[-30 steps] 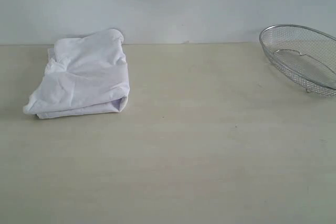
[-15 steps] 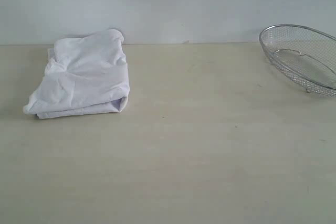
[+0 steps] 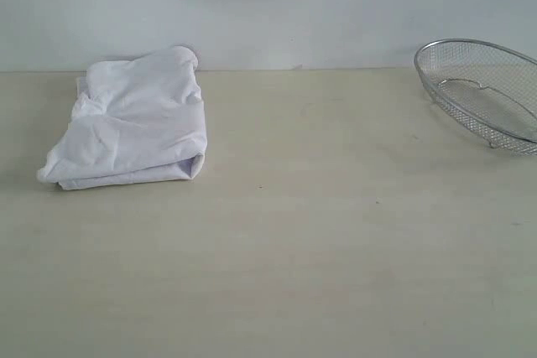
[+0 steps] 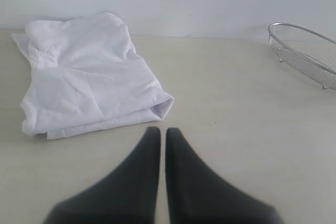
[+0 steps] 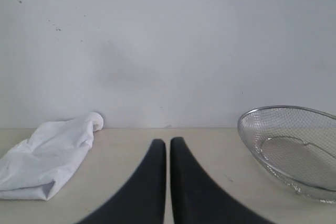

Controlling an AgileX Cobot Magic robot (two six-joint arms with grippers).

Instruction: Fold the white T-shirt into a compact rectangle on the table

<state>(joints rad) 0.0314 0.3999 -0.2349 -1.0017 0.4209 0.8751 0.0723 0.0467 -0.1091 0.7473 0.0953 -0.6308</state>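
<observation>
Well, nothing on the table has moved in the last second. The white T-shirt lies folded in a lumpy bundle on the table, at ten o'clock, far from the wire basket at two o'clock. The left gripper and right gripper are pinched closed on nothing. The folding looks about done.

In all three views you lose one side of the silver wire-mesh basket past the edge. The folded white cotton T-shirt conceals its inner layers from you; the right wrist view crops one end. The dark left gripper and right gripper run out of view at their blurred bases.
</observation>
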